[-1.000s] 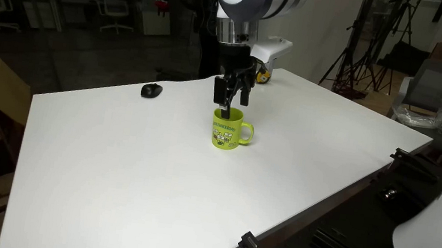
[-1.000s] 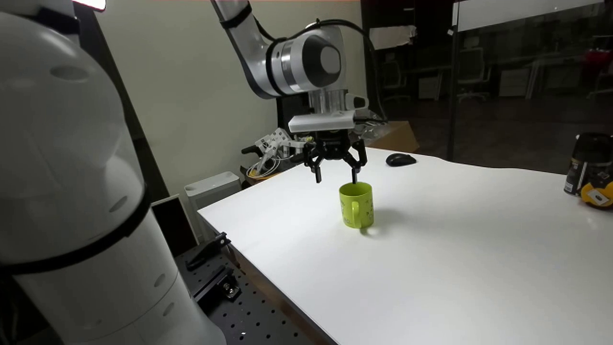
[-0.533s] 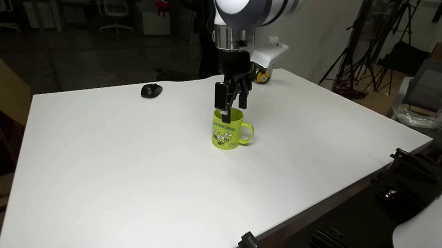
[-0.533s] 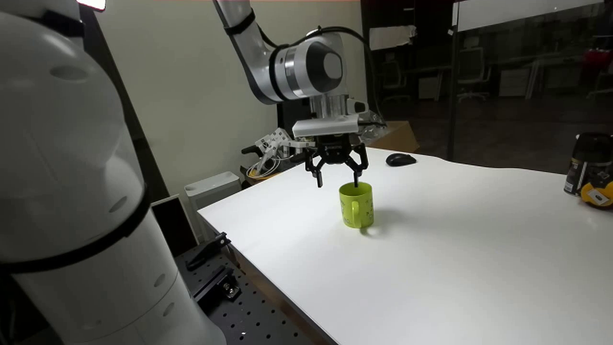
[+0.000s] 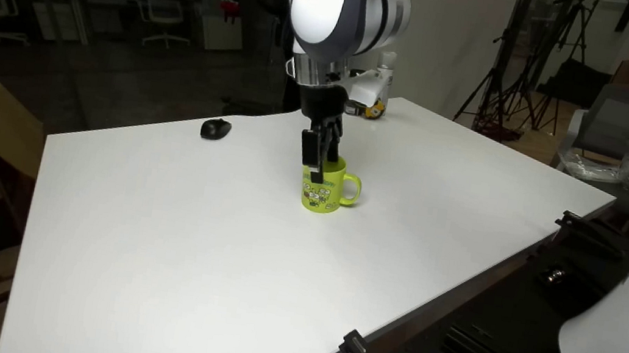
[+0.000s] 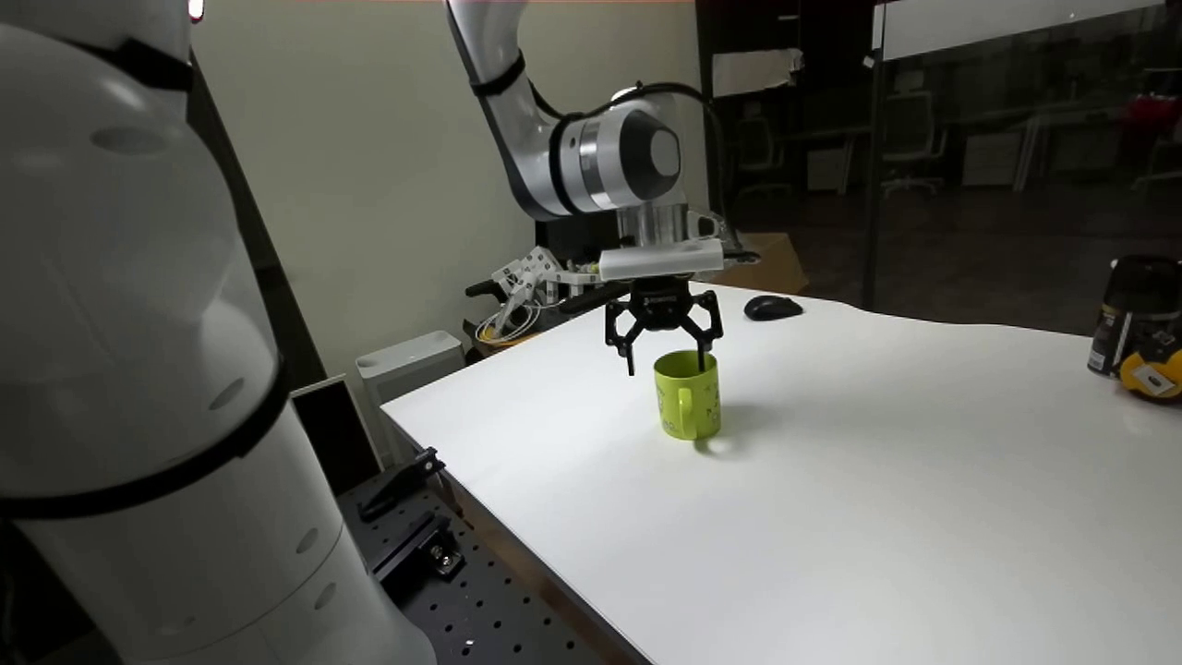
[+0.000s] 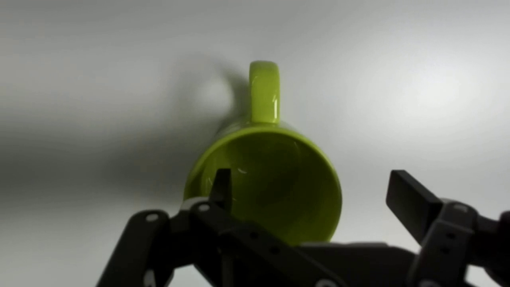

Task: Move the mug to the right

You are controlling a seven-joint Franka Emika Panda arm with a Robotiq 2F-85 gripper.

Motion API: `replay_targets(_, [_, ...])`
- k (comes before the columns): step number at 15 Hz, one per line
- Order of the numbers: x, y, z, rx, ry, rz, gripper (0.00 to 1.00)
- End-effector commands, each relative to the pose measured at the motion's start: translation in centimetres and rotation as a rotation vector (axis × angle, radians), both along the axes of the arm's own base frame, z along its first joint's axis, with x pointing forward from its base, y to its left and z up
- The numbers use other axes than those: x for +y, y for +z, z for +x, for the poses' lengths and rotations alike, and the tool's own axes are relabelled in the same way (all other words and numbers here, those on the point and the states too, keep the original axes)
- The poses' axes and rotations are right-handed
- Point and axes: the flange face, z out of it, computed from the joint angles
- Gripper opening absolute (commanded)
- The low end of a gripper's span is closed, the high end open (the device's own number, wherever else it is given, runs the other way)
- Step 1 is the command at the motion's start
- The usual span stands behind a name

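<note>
The yellow-green mug stands upright on the white table and shows in both exterior views [image 5: 321, 197] [image 6: 688, 406]. Its handle [image 7: 265, 93] points up in the wrist view. My gripper [image 6: 667, 369] is open just above the mug, off-centre, and holds nothing. In the wrist view [image 7: 310, 173] the left finger overlaps the mug's opening and the right finger [image 7: 412, 199] is outside the rim, over the table. I cannot tell whether the left fingertip is below the rim. In an exterior view [image 5: 324, 170] the nearer finger covers part of the mug's front.
A black mouse [image 6: 774, 308] lies behind the mug on the white table [image 5: 166, 266]. A dark spray can [image 6: 1134, 314] and a yellow-black object [image 6: 1156, 369] stand at the table's far end. Black clamps [image 5: 355, 345] grip the table edge by the robot base.
The open gripper has moved down to the mug's rim and shifted slightly sideways, so one finger overlaps the opening. The mug has not moved.
</note>
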Motion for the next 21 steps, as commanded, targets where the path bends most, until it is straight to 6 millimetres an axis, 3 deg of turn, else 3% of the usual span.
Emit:
replay_targets(1, [0.2,-1.0,2.1,0.021,0.060,-0.010,1.00])
replay_targets(2, [0.3,-1.2,2.3,0.020,0.068,-0.010,0.75])
replay_targets(4, [0.6,-1.2,2.7,0.019,0.076,-0.007,0.67])
replay_targets(13, [2.1,-0.6,2.4,0.027,0.077,0.001,0.05])
replay_targets(15, [2.3,-0.5,2.2,0.032,0.076,0.002,0.00])
replay_targets(21, [2.6,-0.2,2.0,0.038,0.093,0.032,0.03])
